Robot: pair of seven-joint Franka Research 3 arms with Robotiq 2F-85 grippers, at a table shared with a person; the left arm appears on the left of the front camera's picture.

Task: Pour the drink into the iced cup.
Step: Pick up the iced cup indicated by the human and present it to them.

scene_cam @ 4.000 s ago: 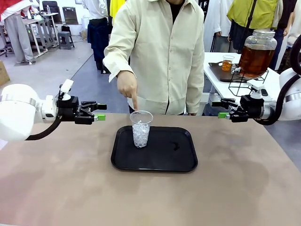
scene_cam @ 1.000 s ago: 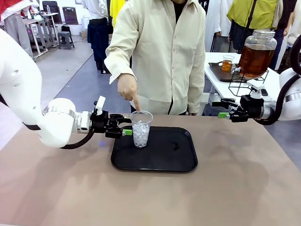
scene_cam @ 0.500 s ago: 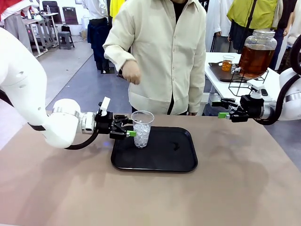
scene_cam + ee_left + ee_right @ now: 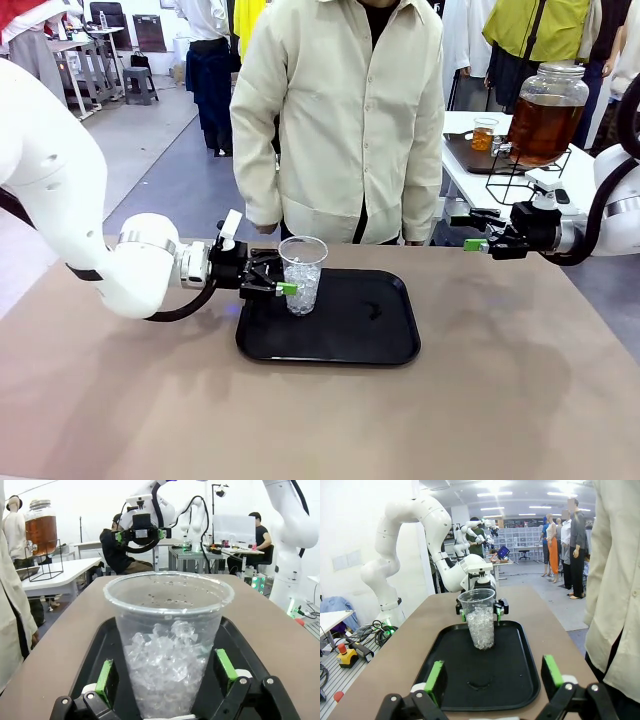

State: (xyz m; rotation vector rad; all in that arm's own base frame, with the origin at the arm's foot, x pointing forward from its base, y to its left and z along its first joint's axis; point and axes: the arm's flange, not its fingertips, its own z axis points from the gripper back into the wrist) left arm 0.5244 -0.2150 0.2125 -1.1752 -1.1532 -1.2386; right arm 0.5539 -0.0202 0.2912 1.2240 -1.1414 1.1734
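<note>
Tray sits mid-table, black, and the iced cup stands upright on its left part, clear plastic, crushed ice filling approx. the lower two thirds. Left gripper is in low from the left, level w/ the cup's lower half, and it's released: jaws spread wide, one green pad each side of the cup. From the left wrist cam you see a gap betw. each pad and the cup wall, so it's around the cup, not touching, no grip.

Over on the right, right gripper hangs above the table's far right corner, well apart from the tray, fingers pointing in toward the middle. Also released, jaws wide, nothing betw. them; its wrist cam looks along the tray to the cup.

Drink: amber-brown, in the big glass dispenser jar w/ metal lid, up on a wire stand on the white side table behind the right arm, well apart from the cup. Small cup of the same amber stuff just beside the jar.

Person stands at the far edge, directly behind the tray, arms down.
</note>
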